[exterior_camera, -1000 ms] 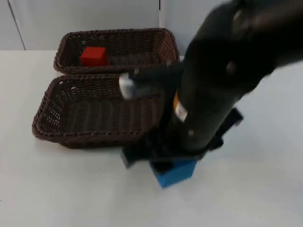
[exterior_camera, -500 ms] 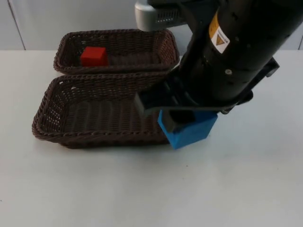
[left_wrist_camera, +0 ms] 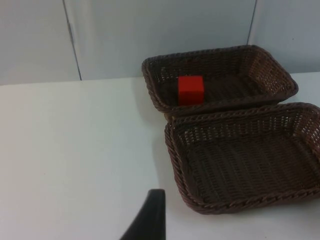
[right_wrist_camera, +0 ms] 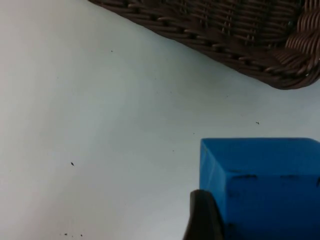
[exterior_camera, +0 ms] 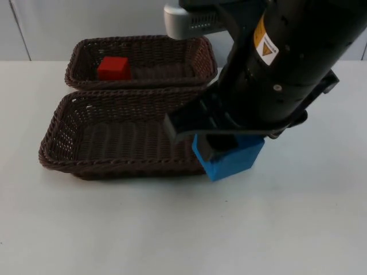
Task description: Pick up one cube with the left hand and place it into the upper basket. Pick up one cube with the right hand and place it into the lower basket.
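My right gripper [exterior_camera: 221, 143] is shut on a blue cube [exterior_camera: 230, 158] and holds it in the air just off the right end of the lower basket [exterior_camera: 57, 123]. In the right wrist view the blue cube [right_wrist_camera: 260, 182] hangs above the white table, with the lower basket's rim [right_wrist_camera: 235, 52] beyond it. A red cube [exterior_camera: 113, 67] lies in the upper basket [exterior_camera: 198, 48], towards its left end. My left gripper [left_wrist_camera: 150, 222] waits over bare table to the left of the baskets. From there I see the red cube [left_wrist_camera: 190, 89] in the upper basket [left_wrist_camera: 280, 70] and the lower basket [left_wrist_camera: 172, 150] with nothing in it.
Both brown wicker baskets stand side by side, long edges touching, close to the grey partition wall [exterior_camera: 103, 20]. The right arm's black body [exterior_camera: 287, 63] covers the lower basket's right end. White table [exterior_camera: 172, 229] lies open in front of the baskets.
The right gripper has lifted the blue cube off the table and carried it up to the lower basket's right end. In the last half second it barely moved.
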